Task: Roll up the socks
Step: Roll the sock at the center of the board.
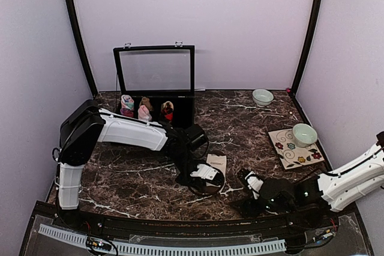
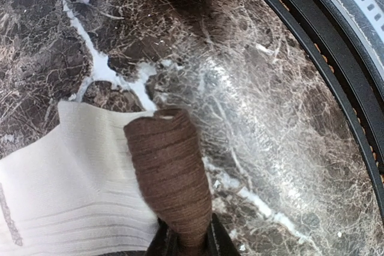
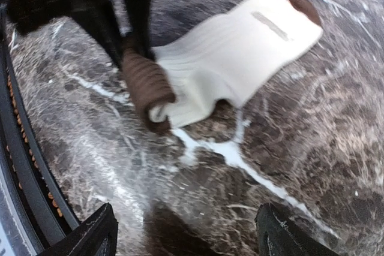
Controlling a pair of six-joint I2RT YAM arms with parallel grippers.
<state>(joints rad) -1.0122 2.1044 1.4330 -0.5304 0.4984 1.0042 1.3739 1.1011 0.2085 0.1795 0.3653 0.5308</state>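
The cream sock pair (image 1: 217, 162) lies flat on the marble table at centre, with its brown toe (image 3: 303, 5) pointing away. My left gripper (image 1: 206, 182) is shut on the pair's brown cuff (image 2: 171, 172), which is curled into a short roll at the near end of the cream body (image 2: 60, 178). The right wrist view shows the roll (image 3: 146, 85) under the left gripper's fingers (image 3: 137, 10). My right gripper (image 3: 189, 232) is open and empty, low over bare marble just right of the sock (image 1: 247, 179). A black and red-orange bundle (image 1: 167, 111) stands in the box.
An open black box (image 1: 155, 70) at the back holds a pink-teal bundle (image 1: 126, 105) and a tan bundle (image 1: 145, 108). A green bowl (image 1: 304, 134) sits on a floral mat (image 1: 282, 148) at right. Another bowl (image 1: 262, 96) is at the back. A black rail (image 2: 336, 58) edges the table front.
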